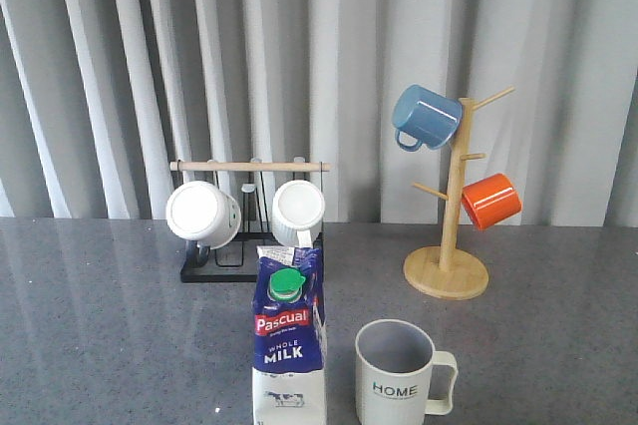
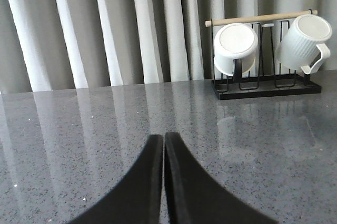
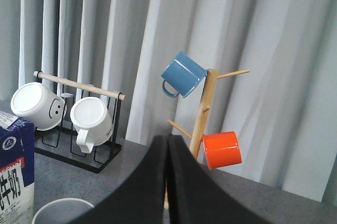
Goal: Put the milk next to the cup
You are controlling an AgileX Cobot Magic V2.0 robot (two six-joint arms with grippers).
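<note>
on the dark grey speckled counter (image 1: 100, 325) in my front view, the tall blue-and-white milk carton (image 1: 289, 340) with its green round cap stands upright at the near edge. the large off-white cup (image 1: 397, 375) lettered "home" stands just beside it on the right, a small gap between them, handle pointing right. behind them i see a black wire rack (image 1: 244, 220) with a wooden bar holding two white mugs, and to the right a wooden mug tree (image 1: 451, 215) carrying a blue mug (image 1: 426, 118) and an orange mug (image 1: 490, 201). neither arm shows here.

from my left wrist view, the left gripper (image 2: 164, 140) has its black fingers pressed together with nothing between them, over bare counter, well apart from the rack.

from my right wrist view, the right gripper (image 3: 168, 145) is likewise pressed together and holds nothing; the carton's edge and the cup's rim sit at the lower corner.
</note>
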